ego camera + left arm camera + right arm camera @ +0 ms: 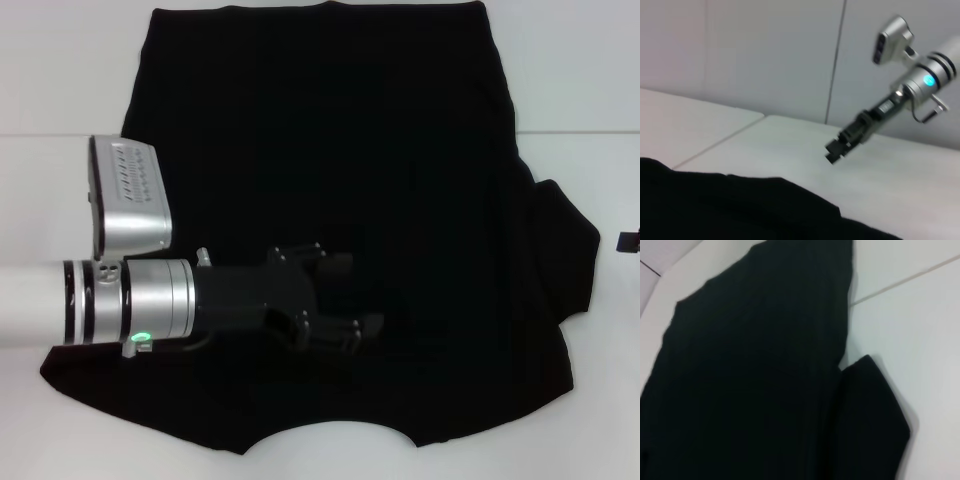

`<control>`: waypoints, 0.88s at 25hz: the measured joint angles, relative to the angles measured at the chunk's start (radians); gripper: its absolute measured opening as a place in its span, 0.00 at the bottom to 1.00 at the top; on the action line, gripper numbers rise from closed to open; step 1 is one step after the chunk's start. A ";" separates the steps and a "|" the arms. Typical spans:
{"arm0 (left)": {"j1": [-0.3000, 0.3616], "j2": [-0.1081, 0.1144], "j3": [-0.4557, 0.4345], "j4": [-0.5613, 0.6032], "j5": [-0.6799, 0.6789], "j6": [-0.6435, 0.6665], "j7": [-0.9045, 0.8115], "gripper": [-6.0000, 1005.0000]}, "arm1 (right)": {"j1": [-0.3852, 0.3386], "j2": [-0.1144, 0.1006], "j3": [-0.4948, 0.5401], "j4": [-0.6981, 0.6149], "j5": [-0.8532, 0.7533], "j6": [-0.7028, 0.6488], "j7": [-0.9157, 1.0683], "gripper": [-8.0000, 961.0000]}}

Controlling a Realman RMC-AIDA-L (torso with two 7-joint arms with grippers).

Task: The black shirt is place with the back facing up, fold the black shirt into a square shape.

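Near edge of the head view: the black shirt (340, 180) lies flat on the white table (60, 70), collar notch toward the robot, hem at the far side, plain black face up (no lettering seen). Its bottom corners sit at the far side, away from the robot.

The left tool (345, 300) reaches in from the robot's left, low over the shirt's near-middle, w/ the silver wrist and its camera box over the shirt's left edge. Fingers are black on black cloth, but they're spread apart, not pinching fabric.

On the robot's right side one sleeve (565, 245) sticks out past the body of the shirt; the right wrist view shows that sleeve lying flat beside the torso panel.

Farther out, the right tool (837, 149) shows in the left wrist view, held in the air above bare table, apart from the shirt, arm angled down. Its finger state can't be told. A table seam runs beneath the shirt at mid depth.
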 joint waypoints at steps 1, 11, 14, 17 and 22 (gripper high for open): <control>-0.001 0.000 0.004 0.000 0.007 -0.002 0.007 0.88 | 0.006 0.003 -0.001 0.003 -0.012 0.008 0.006 0.76; -0.001 -0.003 0.007 -0.005 0.013 -0.020 0.024 0.88 | 0.046 0.047 -0.008 0.028 -0.081 0.097 0.026 0.76; -0.003 -0.003 0.007 -0.006 0.012 -0.033 0.024 0.88 | 0.060 0.054 -0.009 0.053 -0.102 0.135 0.026 0.76; -0.005 -0.003 0.007 -0.006 0.012 -0.038 0.025 0.88 | 0.068 0.062 -0.010 0.068 -0.109 0.163 0.026 0.76; -0.006 -0.002 0.007 -0.006 0.013 -0.039 0.025 0.88 | 0.076 0.077 -0.010 0.071 -0.110 0.195 0.020 0.76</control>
